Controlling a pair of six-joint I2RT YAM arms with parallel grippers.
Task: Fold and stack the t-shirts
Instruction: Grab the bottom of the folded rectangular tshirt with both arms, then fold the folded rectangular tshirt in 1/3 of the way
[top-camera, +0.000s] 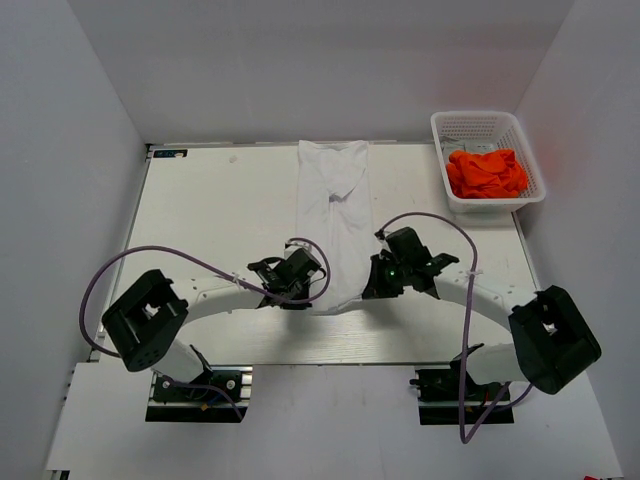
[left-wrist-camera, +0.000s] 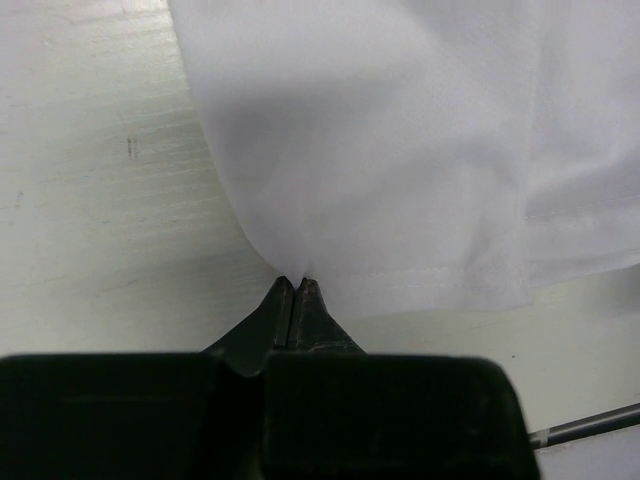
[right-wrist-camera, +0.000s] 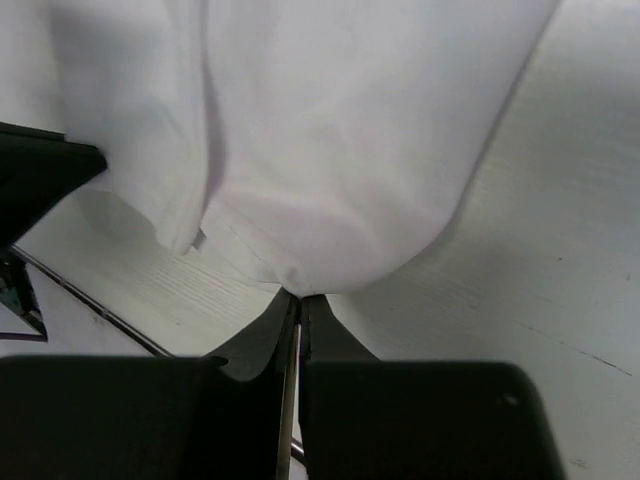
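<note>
A white t-shirt (top-camera: 335, 205) lies folded into a long narrow strip down the middle of the table, collar end far. My left gripper (top-camera: 308, 272) is shut on its near left corner; the left wrist view shows the white t-shirt (left-wrist-camera: 400, 150) pinched at the fingertips (left-wrist-camera: 312, 290). My right gripper (top-camera: 374, 280) is shut on the near right corner; the right wrist view shows the white fabric (right-wrist-camera: 320, 150) bunched at its tips (right-wrist-camera: 312, 300). Both hold the near hem slightly lifted. Orange t-shirts (top-camera: 487, 172) lie crumpled in the basket.
A white lattice basket (top-camera: 447, 130) stands at the table's far right corner. The left arm's black body (right-wrist-camera: 40, 180) shows at the left of the right wrist view. Purple cables loop over both arms.
</note>
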